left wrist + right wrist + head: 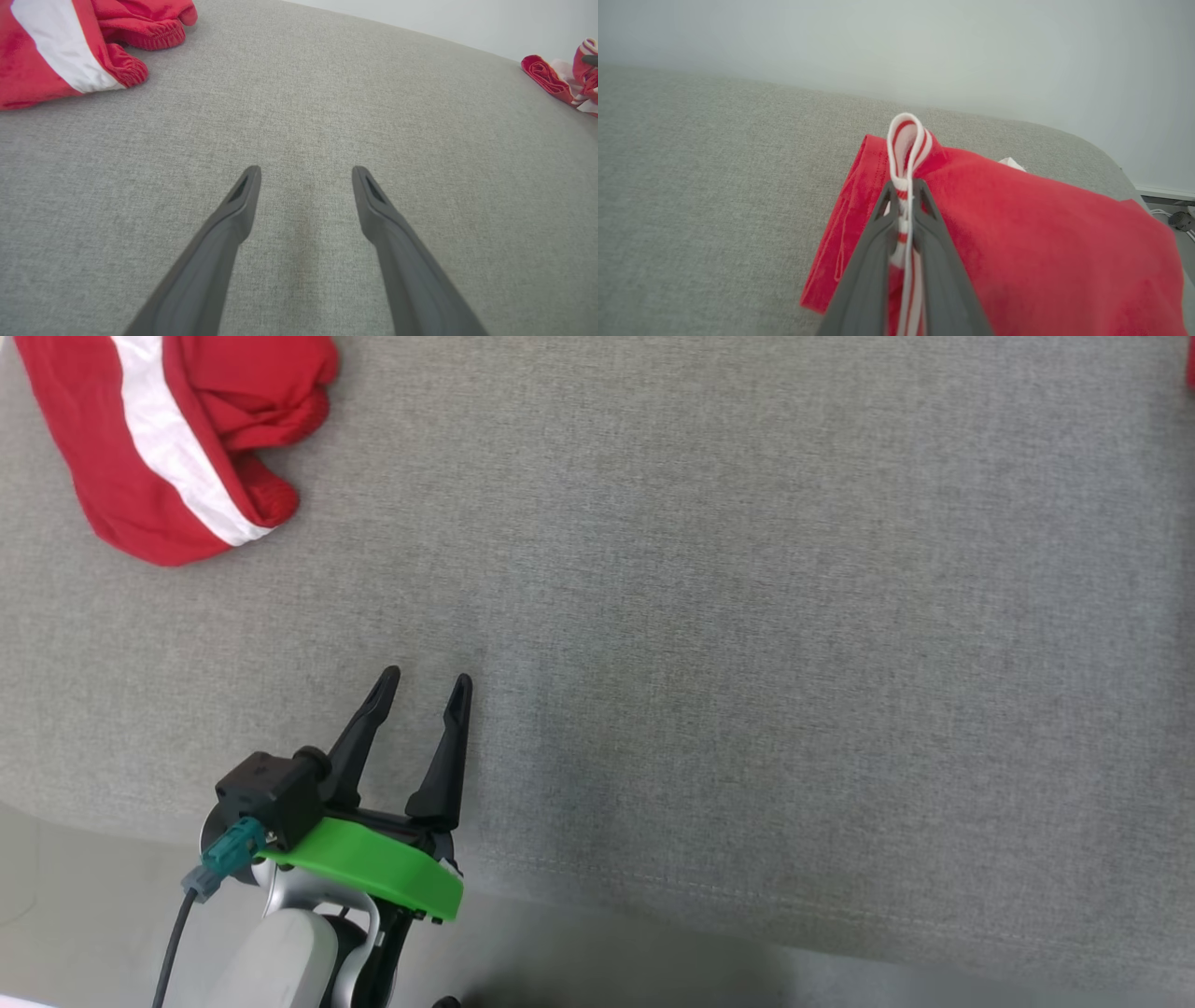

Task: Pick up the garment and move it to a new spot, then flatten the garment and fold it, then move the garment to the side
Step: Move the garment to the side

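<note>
A soft red knit garment with red-and-white striped ribbed trim (1041, 242) lies on the grey woven fabric surface (747, 616) at its right side. It is well apart from a crumpled red cloth with a broad white stripe (159, 448) at the left. The right gripper (906, 186) is clamped on a looped fold of the striped trim, while the left gripper (427, 678) hovers over bare weave, fingers spread wide and empty.

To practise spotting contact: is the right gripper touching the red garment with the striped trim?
Touching. The right wrist view shows the right gripper shut on the striped trim of the red garment, the trim looping out past its fingertips.
</note>
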Controlling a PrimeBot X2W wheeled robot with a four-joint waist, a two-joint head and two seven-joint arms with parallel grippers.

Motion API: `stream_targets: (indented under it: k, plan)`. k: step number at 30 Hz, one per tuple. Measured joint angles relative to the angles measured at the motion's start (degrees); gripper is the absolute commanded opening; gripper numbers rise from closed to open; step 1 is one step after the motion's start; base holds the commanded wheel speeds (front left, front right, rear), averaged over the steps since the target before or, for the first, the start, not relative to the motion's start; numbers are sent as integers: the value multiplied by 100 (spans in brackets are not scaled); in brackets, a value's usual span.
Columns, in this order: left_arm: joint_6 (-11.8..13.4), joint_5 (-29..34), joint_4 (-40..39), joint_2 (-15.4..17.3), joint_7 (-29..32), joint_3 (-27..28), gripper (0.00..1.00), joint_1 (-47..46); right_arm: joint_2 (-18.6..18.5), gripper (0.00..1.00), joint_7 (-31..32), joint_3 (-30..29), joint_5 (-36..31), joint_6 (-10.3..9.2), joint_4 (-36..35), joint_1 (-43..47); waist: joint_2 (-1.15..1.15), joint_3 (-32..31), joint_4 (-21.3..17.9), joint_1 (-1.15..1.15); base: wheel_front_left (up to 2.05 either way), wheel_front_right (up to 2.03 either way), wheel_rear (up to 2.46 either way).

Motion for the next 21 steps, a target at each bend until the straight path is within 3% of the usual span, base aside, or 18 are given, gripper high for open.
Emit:
stream_targets:
  k: [10, 12, 13, 14, 21]
  plan:
    - [-15, 0, 20, -24, 0, -1, 100, 9, -27, 0, 73, 16, -65, -92, 279, -186, 0, 4, 200, 0, 0, 0, 0]
    - [-15, 0, 20, -23, 0, 14, 100, 11, 18, 45, 112, 40, -74, -93, 347, -186, 0, 2, 212, 0, 0, 0, 0]
    - [-14, 0, 20, -23, 0, 19, 100, 12, 49, 78, 121, 41, -79, -94, 381, -185, 0, 2, 213, 0, 0, 0, 0]
    - [-14, 0, 20, -23, 0, 20, 100, 12, 75, 100, 122, 45, -80, -94, 413, -185, 0, 4, 214, 0, 0, 0, 0]
    - [4, 0, 29, -20, -7, 101, 100, 13, 148, 100, 97, 105, -96, -101, 531, -184, 0, -19, 180, 0, 0, 0, 0]
